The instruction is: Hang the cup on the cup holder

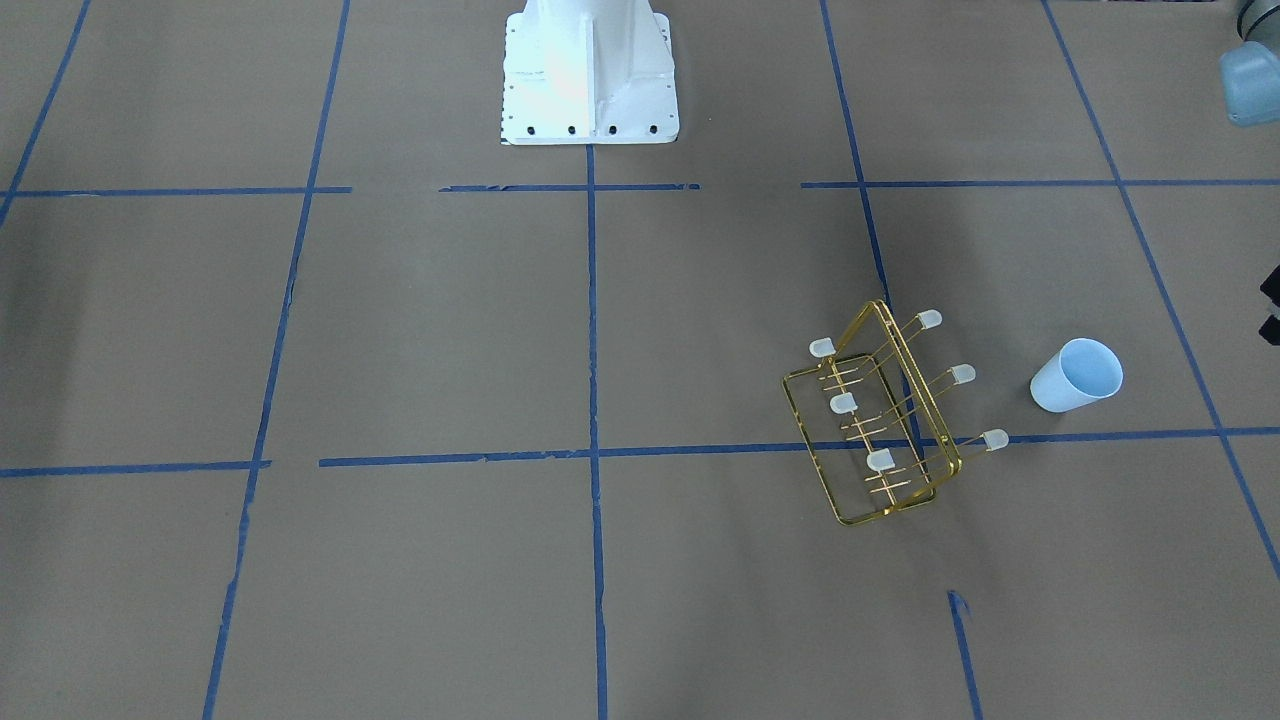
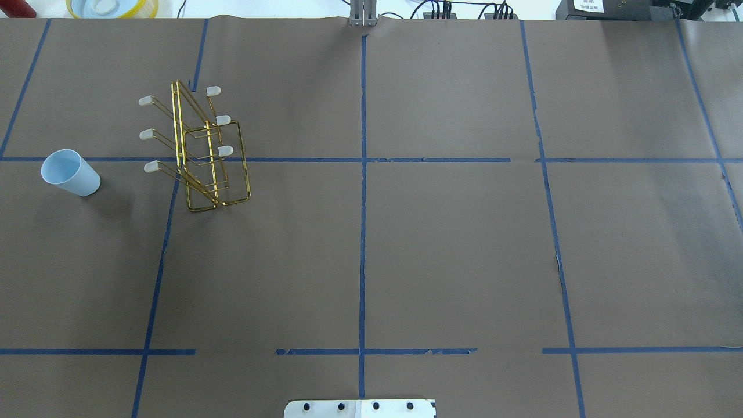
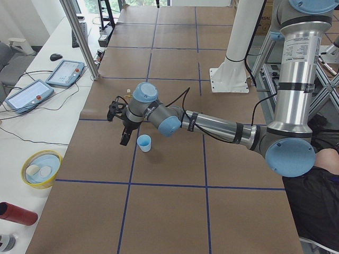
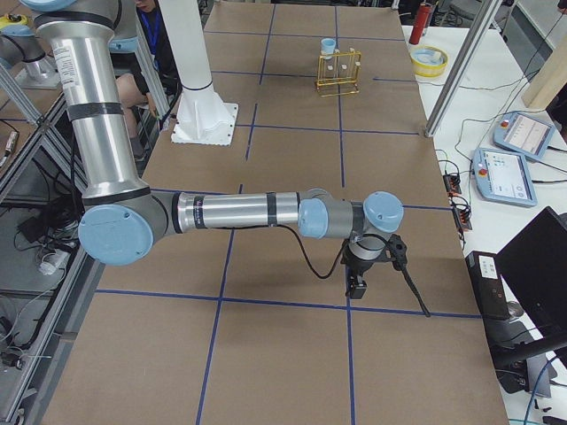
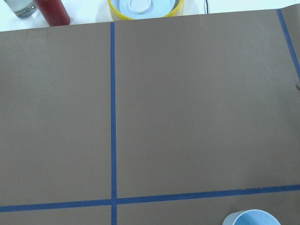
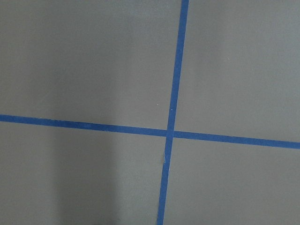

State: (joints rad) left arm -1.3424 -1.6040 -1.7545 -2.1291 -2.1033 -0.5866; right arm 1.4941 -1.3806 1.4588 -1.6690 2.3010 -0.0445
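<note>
Only the left-end camera caught the whole left gripper (image 3: 123, 138), hanging just beside the upright cup (image 3: 144, 143) near the bench's left end. Its fingers were apart! The left arm covered most of the cup holder there, but the overhead view showed the cup holder (image 2: 203, 151) standing near the cup, not touching. The right gripper (image 4: 356, 285) showed only from the right end, its fingers apart too. A yellow tub (image 5: 145, 7) and a red bottle (image 5: 52, 10) sat beyond the bench's edge.

One camera looks down from behind the robot (image 1: 590, 80), one faces it; both see the cup (image 2: 69, 172) and cup holder (image 2: 212, 157). Wrist cameras look closer.
</note>
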